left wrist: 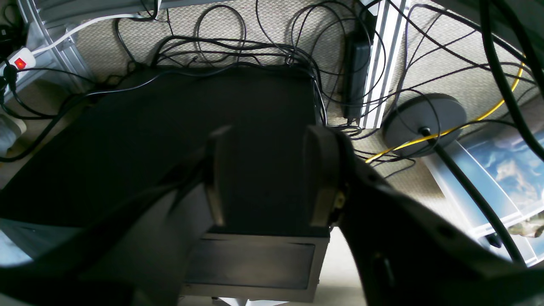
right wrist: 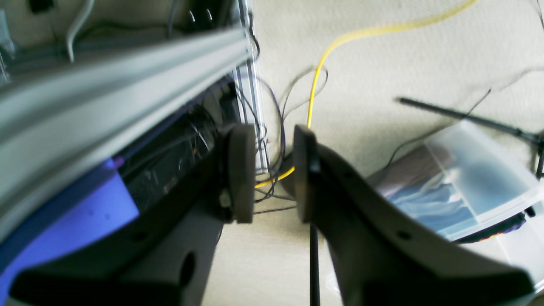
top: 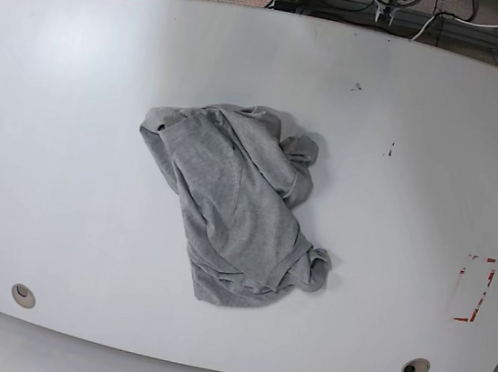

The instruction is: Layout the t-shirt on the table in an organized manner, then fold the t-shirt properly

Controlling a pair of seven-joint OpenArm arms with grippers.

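Note:
The heather-grey t-shirt (top: 232, 207) lies crumpled in a heap near the middle of the white table (top: 70, 153); no lettering shows. Both grippers appear at the top edge of the base view. In the left wrist view my left gripper (left wrist: 267, 178) is open and empty, hanging over the floor above a black box. In the right wrist view my right gripper (right wrist: 272, 174) is open and empty, over the carpet beside an aluminium rail. Neither wrist view shows the shirt or the table.
The table has two grommet holes (top: 23, 294) (top: 414, 367) near its front edge and a red tape rectangle (top: 474, 289) at the right. Cables, a yellow cord (left wrist: 488, 112), a round stand base (left wrist: 425, 117) and clear plastic bins (right wrist: 463, 182) lie on the floor.

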